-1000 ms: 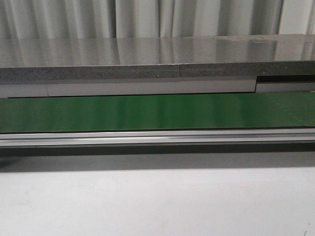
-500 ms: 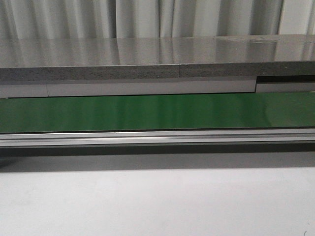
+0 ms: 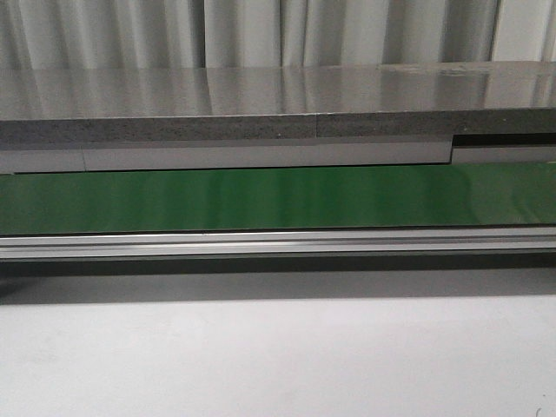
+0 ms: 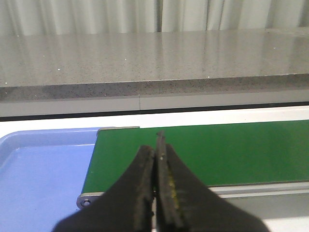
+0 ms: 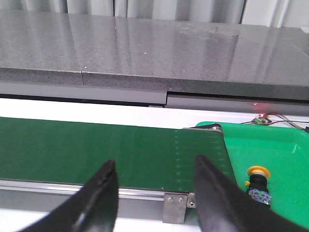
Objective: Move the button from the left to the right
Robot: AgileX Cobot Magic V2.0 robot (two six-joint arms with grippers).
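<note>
Two grippers show only in their own wrist views; the front view has neither, just the green conveyor belt [image 3: 278,200] running left to right, with its aluminium rail [image 3: 278,243] on the near side, the white worktop [image 3: 278,356] nearer still, and a grey stone counter [image 3: 261,104] on the far side. At the belt's left end sits a blue tray [image 4: 38,164], touching or just beside the belt's edge. The left gripper [image 4: 156,159] hangs over that end of the belt with its fingers pressed together and nothing between them. Further right, the right gripper [image 5: 154,179] hangs over the belt's right end, fingers spread wide and holding nothing. Just beyond that end lies a green tray [image 5: 270,159], and the button [image 5: 257,181] rests in it, yellow head up, black body below, near the tray's belt-side wall.
</note>
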